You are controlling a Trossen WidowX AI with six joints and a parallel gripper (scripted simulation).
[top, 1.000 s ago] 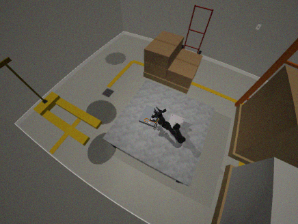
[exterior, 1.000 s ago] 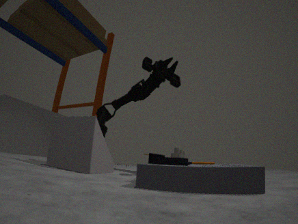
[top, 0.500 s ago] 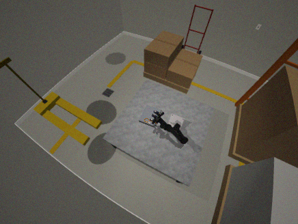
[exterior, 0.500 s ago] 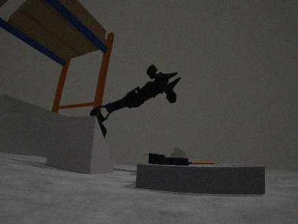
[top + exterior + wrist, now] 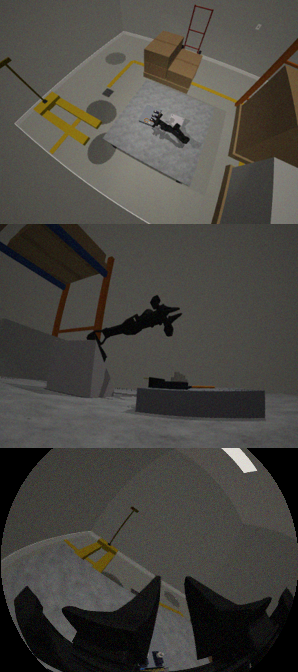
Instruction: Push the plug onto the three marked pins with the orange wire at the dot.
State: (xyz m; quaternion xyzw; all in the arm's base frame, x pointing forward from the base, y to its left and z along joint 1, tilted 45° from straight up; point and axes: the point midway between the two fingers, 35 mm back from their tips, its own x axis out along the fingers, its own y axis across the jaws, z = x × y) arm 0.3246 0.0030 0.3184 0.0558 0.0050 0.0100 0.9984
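My gripper (image 5: 152, 117) (image 5: 180, 311) (image 5: 172, 580) is partly open with nothing between its fingers. It hangs well above the raised grey slab (image 5: 201, 404), pointing outward and nearly level. The dark holder (image 5: 167, 384) sits on the slab. A thin pale piece (image 5: 146, 378), perhaps pins, sticks up toward its right end. The orange lead (image 5: 147, 119) (image 5: 204, 386) lies on the slab; in the exterior view it runs right from the holder. Small parts (image 5: 158, 656) show low between the fingers in the wrist view. The plug, coloured band and dot cannot be made out.
A pale block (image 5: 178, 119) (image 5: 70, 365) stands by the arm's base. Cardboard boxes (image 5: 164, 44), a red hand truck (image 5: 201, 31) and a yellow pallet jack (image 5: 68, 126) (image 5: 102, 555) stand farther off. An orange-framed rack (image 5: 104, 299) stands behind the arm.
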